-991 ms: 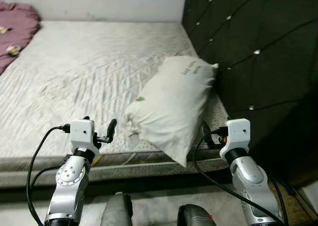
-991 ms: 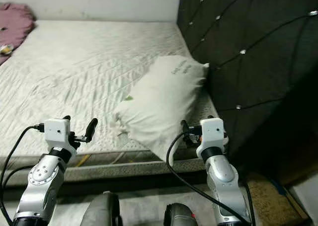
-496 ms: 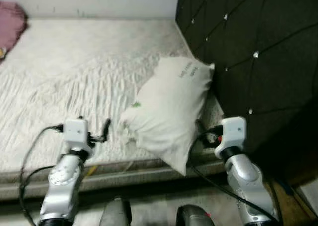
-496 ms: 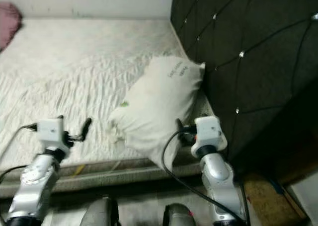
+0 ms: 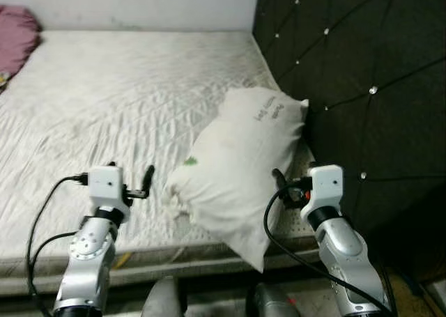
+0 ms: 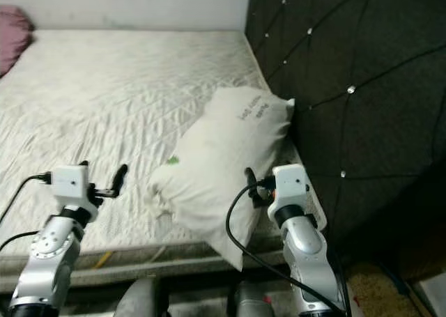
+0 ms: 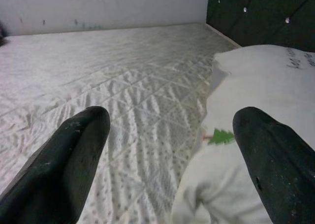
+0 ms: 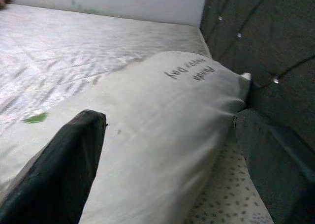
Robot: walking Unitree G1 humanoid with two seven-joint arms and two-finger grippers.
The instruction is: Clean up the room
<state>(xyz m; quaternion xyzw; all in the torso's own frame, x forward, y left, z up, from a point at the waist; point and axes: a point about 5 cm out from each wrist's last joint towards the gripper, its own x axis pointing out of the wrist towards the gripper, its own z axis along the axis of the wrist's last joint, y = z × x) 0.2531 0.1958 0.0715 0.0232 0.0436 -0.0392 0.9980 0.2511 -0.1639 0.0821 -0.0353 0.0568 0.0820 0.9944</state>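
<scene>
1. The wide white quilted mattress [image 5: 125, 94] fills the upper left and centre of the head views, and the dark tufted headboard with small studs [image 5: 362, 73] stands along the right edge. At the far upper left corner lies a bunched pink blanket [image 5: 15, 42].
2. The task's thing looks to be the long white fabric pillow with a small green mark and printed lettering [image 5: 237, 167]. It lies askew in the centre right of the frame, its top corner touching the headboard and its lower corner hanging over the mattress edge.
3. To do this step well, I would bring both grippers in on opposite long sides of the pillow together, pinch deep enough to catch filling and not just cover, then lift level before squaring it against the headboard.
4. The right gripper [image 5: 279, 184] sits just beside the pillow's right flank in the lower right; its fingers are spread wide with nothing between them.
5. The left gripper [image 5: 148, 181] hovers over the mattress in the lower left, near the pillow's lower left corner, likewise wide apart and empty.
</scene>
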